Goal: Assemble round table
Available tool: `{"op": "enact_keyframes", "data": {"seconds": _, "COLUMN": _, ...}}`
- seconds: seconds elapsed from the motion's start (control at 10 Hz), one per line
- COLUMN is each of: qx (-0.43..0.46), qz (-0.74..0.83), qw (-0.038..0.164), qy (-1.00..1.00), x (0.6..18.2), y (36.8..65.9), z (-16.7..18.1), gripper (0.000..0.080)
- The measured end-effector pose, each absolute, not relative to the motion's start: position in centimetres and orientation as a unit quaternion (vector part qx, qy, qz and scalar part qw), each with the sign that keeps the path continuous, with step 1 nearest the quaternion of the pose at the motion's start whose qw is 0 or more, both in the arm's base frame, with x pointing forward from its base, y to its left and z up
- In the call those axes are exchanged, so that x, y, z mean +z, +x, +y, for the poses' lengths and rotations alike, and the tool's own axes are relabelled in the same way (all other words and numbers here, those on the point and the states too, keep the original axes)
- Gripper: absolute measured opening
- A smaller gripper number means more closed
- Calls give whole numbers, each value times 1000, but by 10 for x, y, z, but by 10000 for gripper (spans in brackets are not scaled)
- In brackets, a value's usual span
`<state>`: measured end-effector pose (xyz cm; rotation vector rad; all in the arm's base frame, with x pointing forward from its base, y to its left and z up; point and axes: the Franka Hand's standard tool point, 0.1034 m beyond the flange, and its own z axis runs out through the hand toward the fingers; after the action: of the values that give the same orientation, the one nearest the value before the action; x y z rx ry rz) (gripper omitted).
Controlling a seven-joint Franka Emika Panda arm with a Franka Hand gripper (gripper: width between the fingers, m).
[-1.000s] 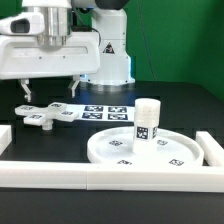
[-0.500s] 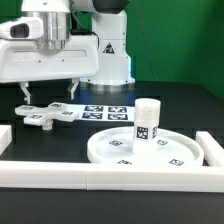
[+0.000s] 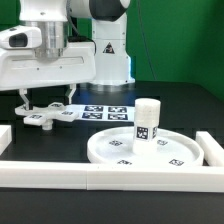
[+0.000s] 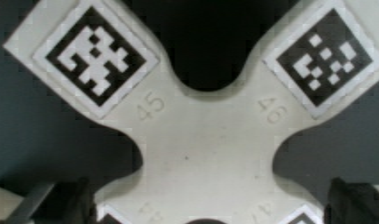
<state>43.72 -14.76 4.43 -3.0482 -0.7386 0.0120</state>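
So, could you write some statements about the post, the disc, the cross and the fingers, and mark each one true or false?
1. The post stands upright on the disc. True.
2. The cross lies on the disc. False: it lies on the table, apart from the disc.
3. The fingers are open, one on each side above the cross. True.
4. The fingers hold the post. False: the post stands free, away from them.

White cross-shaped piece (image 4: 195, 150) close up, tags (image 4: 101, 55) on two arms (slightly blurred), fingers (image 4: 40, 200) perhaps flanking it
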Motion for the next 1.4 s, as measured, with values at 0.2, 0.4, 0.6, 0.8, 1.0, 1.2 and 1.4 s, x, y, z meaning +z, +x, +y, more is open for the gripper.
{"op": "enact_keyframes", "data": {"seconds": 0.2, "qx": 6, "qz": -237, "qw": 3, "qy": -972, "x": 42, "y": 436, "z": -148, "gripper": 649}}
{"op": "enact_keyframes", "data": {"seconds": 0.4, "qx": 11, "qz": -236, "qw": 5, "qy": -972, "x": 37, "y": 432, "z": -148, "gripper": 649}}
{"op": "enact_keyframes", "data": {"seconds": 0.6, "qx": 15, "qz": -234, "qw": 6, "qy": -972, "x": 33, "y": 429, "z": -150, "gripper": 649}}
{"op": "enact_keyframes", "data": {"seconds": 0.8, "qx": 18, "qz": -231, "qw": 7, "qy": -973, "x": 29, "y": 428, "z": -153, "gripper": 649}}
{"op": "enact_keyframes", "data": {"seconds": 1.0, "qx": 20, "qz": -231, "qw": 7, "qy": -973, "x": 28, "y": 426, "z": -153, "gripper": 649}}
{"op": "enact_keyframes", "data": {"seconds": 1.2, "qx": 21, "qz": -231, "qw": 8, "qy": -973, "x": 27, "y": 426, "z": -153, "gripper": 649}}
{"op": "enact_keyframes", "data": {"seconds": 1.4, "qx": 21, "qz": -232, "qw": 8, "qy": -972, "x": 27, "y": 427, "z": -151, "gripper": 640}}
